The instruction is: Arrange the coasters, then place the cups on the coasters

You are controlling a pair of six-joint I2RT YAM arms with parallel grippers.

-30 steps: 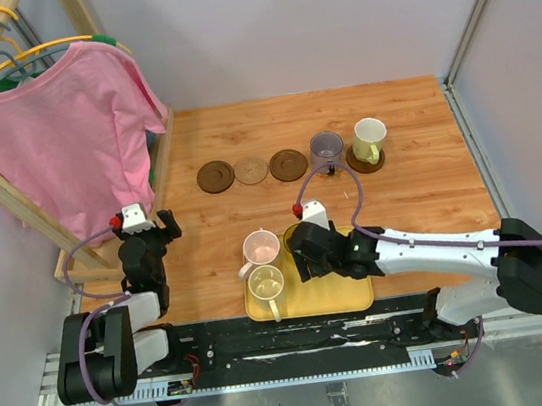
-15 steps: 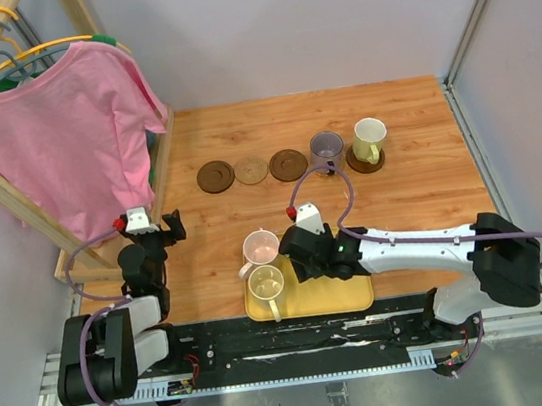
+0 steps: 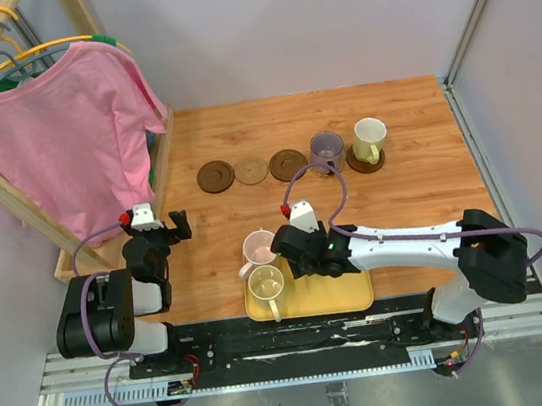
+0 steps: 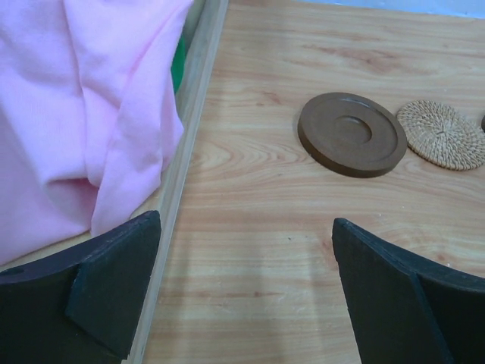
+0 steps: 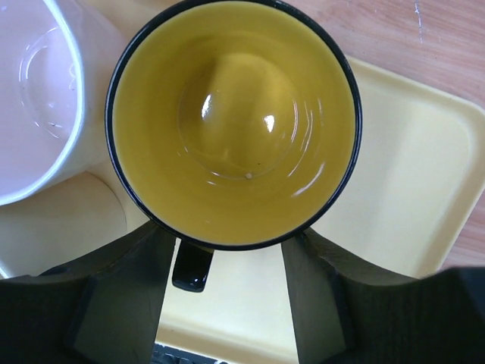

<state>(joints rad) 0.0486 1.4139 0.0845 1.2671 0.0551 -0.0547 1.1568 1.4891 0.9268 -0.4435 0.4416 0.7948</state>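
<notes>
The yellow tray (image 3: 349, 293) lies at the middle of the near edge of the table (image 3: 421, 192), and its right half is bare. The right gripper (image 5: 227, 243) hangs low over the tray's far left part, at a yellow cup (image 5: 235, 121) standing upright there. Its fingers (image 5: 114, 303) are apart, one on each side of the cup's dark handle (image 5: 191, 265). The handle sits close to one finger, with a clear gap to the other.

A cream cup (image 3: 265, 285) stands at the tray's left edge. A pink cup (image 3: 260, 247) stands just beyond it, close beside the yellow cup. I cannot tell whether the pink cup is on the tray or just off its corner.

To the left, the left gripper (image 4: 246, 296) hovers over bare wood, fingers spread wide with nothing between them. A wooden rail (image 4: 178, 189) of the clothes rack runs close along its left side, and a pink shirt (image 4: 91, 114) hangs over it.

Beyond both grippers a broad band of open wood lies before a row. From the left come a dark coaster (image 3: 215, 176), a woven tan coaster (image 3: 251, 170) and a second dark coaster (image 3: 288, 164), all bare and just apart. Next stands a grey-purple cup (image 3: 326, 147); what is under it is hidden. Last, a white cup (image 3: 369, 137) stands on a third dark coaster (image 3: 357, 165). More open wood runs behind the row to the back wall (image 3: 277, 30).
</notes>
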